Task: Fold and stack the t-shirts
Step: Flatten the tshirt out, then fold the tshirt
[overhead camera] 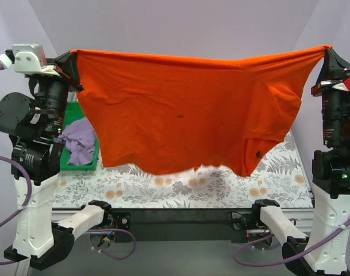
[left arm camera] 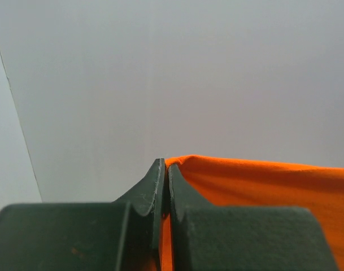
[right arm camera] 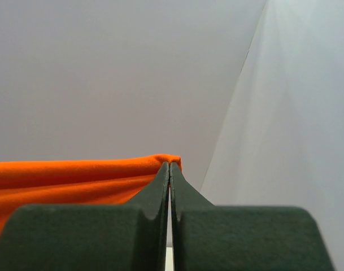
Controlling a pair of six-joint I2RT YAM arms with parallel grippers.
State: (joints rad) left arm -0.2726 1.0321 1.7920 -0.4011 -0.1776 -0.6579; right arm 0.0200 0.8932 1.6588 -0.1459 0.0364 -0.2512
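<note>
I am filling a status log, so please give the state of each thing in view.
orange t-shirt: unfolded, hanging spread between both tools
left tool: shut on the orange t-shirt
right tool: shut on the orange t-shirt
lilac t-shirt: crumpled, lying in the green tray
green tray: holding the lilac t-shirt

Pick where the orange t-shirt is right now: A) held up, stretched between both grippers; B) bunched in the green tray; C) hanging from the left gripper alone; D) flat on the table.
A: the orange t-shirt hangs spread in the air, one upper corner pinched in the left gripper, the other in the right gripper.
</note>
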